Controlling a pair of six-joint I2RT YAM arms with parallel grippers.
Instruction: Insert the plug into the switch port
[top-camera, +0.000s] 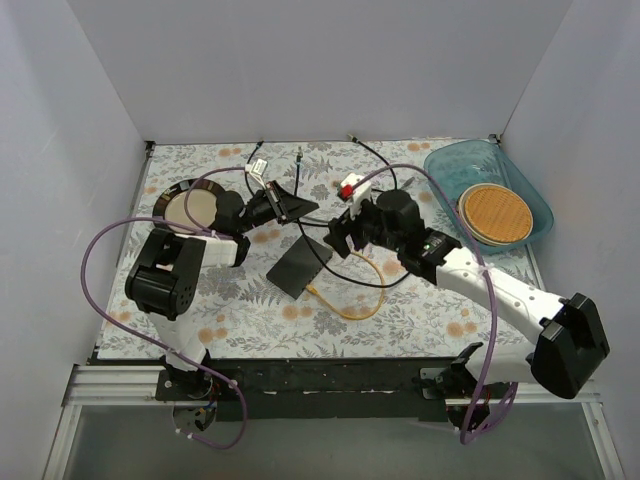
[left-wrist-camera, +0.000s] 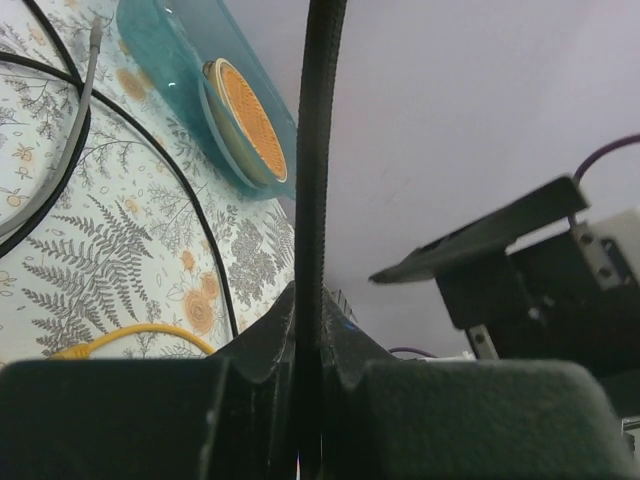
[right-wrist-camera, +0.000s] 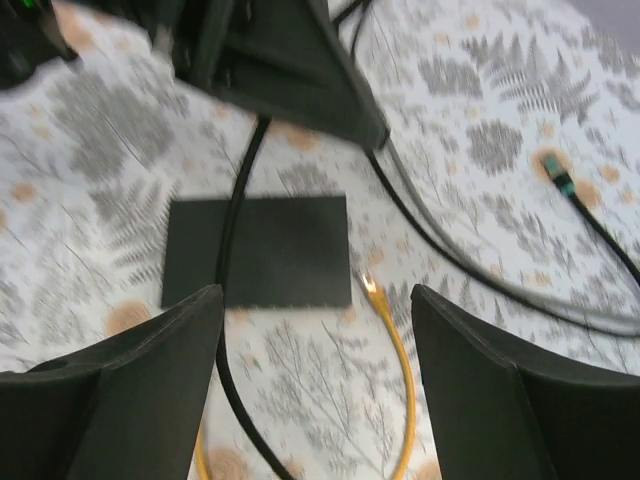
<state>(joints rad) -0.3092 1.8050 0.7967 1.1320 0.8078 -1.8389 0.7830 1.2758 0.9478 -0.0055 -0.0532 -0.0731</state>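
The switch (top-camera: 300, 267) is a flat matte-black box lying on the floral table; it also shows in the right wrist view (right-wrist-camera: 285, 250). A yellow cable (top-camera: 365, 310) ends in a clear plug (right-wrist-camera: 368, 284) just off the switch's corner. My left gripper (top-camera: 300, 207) is shut on a thin black cable (left-wrist-camera: 318, 150), held above the table behind the switch. That cable drapes over the switch (right-wrist-camera: 228, 260). My right gripper (right-wrist-camera: 317, 295) is open and empty, hovering over the switch's edge and the plug, and it also shows in the top view (top-camera: 335, 235).
A teal basin (top-camera: 440, 165) with an orange disc (top-camera: 495, 212) sits at the back right. A round dark-rimmed plate (top-camera: 190, 205) is at the back left. Several loose cables, one with a green tip (right-wrist-camera: 555, 180), lie behind the grippers.
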